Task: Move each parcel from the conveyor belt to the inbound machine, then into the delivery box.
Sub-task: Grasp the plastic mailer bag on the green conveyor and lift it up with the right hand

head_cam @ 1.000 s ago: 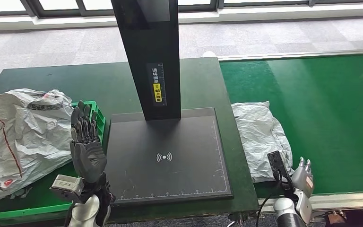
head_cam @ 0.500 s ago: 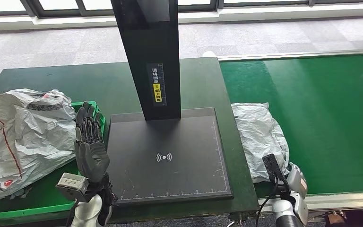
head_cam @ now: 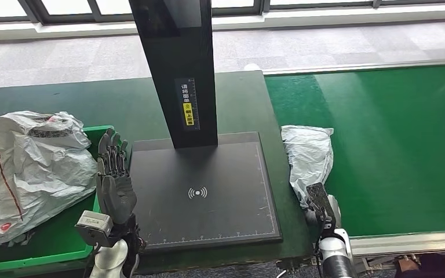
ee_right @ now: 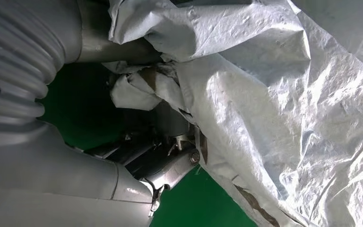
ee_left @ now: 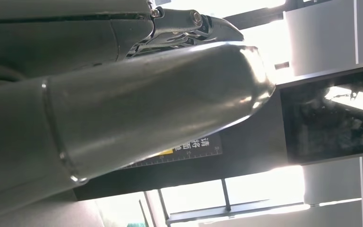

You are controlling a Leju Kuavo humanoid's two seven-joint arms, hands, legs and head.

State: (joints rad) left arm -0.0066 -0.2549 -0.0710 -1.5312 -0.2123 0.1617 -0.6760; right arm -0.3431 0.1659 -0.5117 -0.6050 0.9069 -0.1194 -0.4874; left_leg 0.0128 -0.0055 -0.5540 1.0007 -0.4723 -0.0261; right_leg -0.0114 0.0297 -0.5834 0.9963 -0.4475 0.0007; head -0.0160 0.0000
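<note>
A grey crumpled plastic parcel (head_cam: 307,157) lies on the green conveyor belt (head_cam: 394,145) at its left end, beside the inbound machine. My right hand (head_cam: 323,207) grips the parcel's near end. In the right wrist view the parcel's film (ee_right: 264,118) is bunched between the thumb (ee_right: 118,47) and the dark fingers (ee_right: 165,161). The inbound machine has a black scan plate (head_cam: 200,194) and a tall black column (head_cam: 177,69). My left hand (head_cam: 115,179) stands upright with its fingers apart and nothing in it, at the plate's left edge.
A green delivery box (head_cam: 46,246) sits left of the machine, holding a big white bag with red print (head_cam: 29,168). The dark green table (head_cam: 64,101) carries the machine. A metal rail (head_cam: 405,240) runs along the belt's near edge. Grey floor and windows lie beyond.
My right hand has moved left and closed on the parcel's near end. The parcel has bunched up and become narrower. My left hand has drifted slightly right, and the view has shifted a little.
</note>
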